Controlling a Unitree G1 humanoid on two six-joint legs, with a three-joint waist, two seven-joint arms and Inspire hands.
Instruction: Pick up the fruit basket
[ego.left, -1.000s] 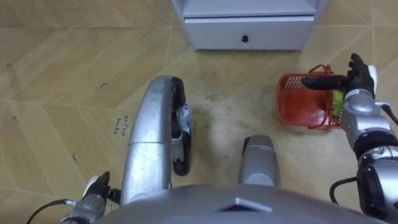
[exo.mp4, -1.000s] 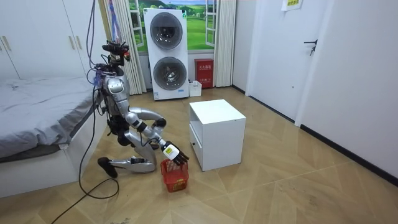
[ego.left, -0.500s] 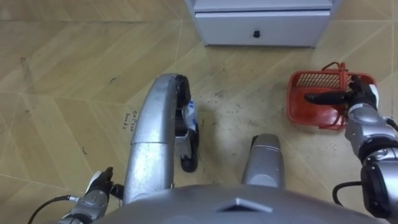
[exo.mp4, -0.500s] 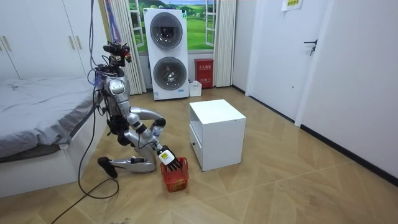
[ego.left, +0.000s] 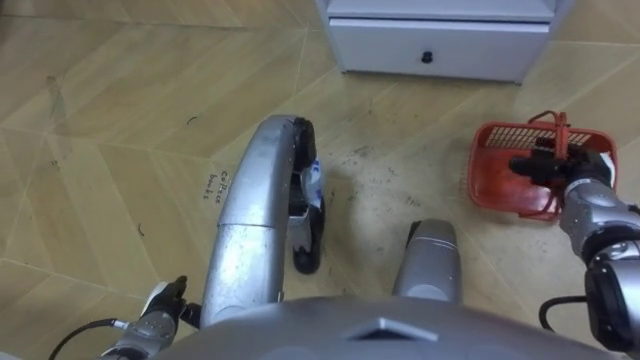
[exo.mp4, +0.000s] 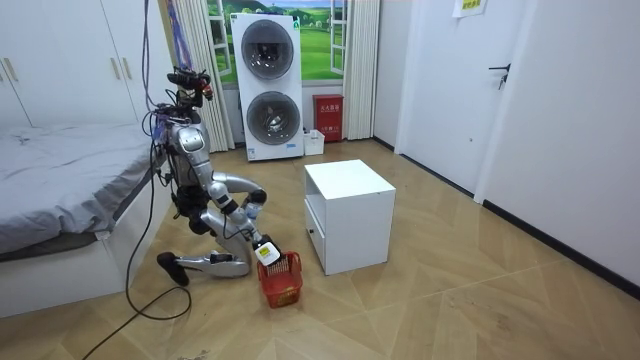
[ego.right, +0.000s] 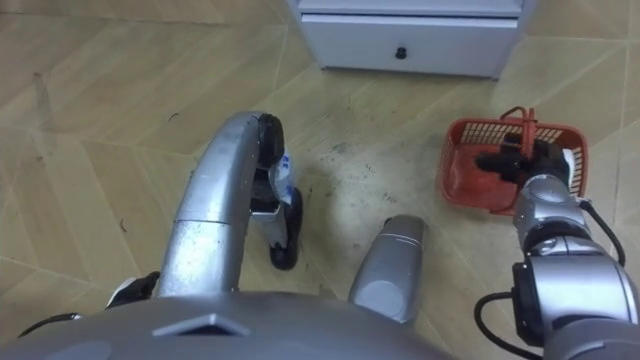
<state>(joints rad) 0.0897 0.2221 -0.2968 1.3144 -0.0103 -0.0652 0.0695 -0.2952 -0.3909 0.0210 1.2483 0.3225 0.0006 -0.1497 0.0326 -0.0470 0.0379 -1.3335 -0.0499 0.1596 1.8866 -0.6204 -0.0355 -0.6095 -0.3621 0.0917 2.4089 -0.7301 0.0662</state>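
– Basket position, for the log?
– The fruit basket (ego.left: 492, 170) sits on the floor, to the robot's right, in front of the white cabinet (ego.left: 440, 45) and apart from it. Red plastic, rectangular, open lattice walls, rounded corners.
– Handle?
– A thin red handle (ego.left: 557, 128), standing upright over the basket's right half.
– Right hand?
– The right hand (ego.left: 552, 168) is inside the basket at the foot of that handle. Its dark fingers are still mostly open, just starting to close at the handle. The basket's base is flat on the floor, not lifted.
– Left hand?
– The left hand (ego.left: 165, 298) is low at the robot's left side, near the floor. It is open.
– Posture?
– From the room view, the robot kneels low on the floor between the bed (exo.mp4: 60, 170) and the cabinet, torso upright, right arm stretched down to the basket.
– Surroundings?
– The floor (ego.left: 120, 120) is pale wood in angled planks, scuffed with dark specks. The cabinet is boxy and matte white; its drawer front has one small round black knob (ego.left: 428, 57). The bed's cover is grey and soft.
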